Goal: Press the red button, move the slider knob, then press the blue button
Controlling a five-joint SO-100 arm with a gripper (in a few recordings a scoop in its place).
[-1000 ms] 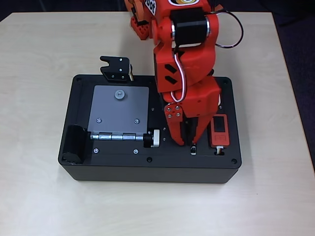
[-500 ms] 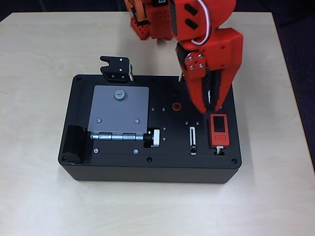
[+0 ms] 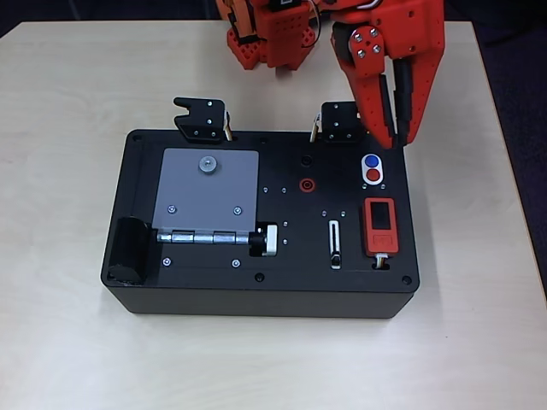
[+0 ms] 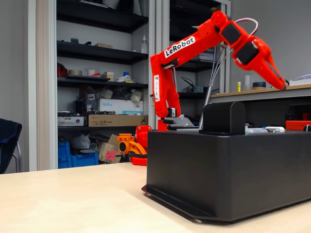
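A pale wooden tabletop (image 3: 68,102) carries a black box (image 3: 214,290), the landmark here; the orange arm (image 4: 184,48) reaches over the box's far right corner, raised clear above it in the fixed view; the gripper (image 3: 397,141) hangs just beyond the buttons with its fingers slightly parted, holding nothing; on the box top, near its right edge, the blue button (image 3: 371,161) sits just behind the red button (image 3: 373,175); the slider knob (image 3: 336,258) rests at the near end of its slot, left of the red device (image 3: 380,226).
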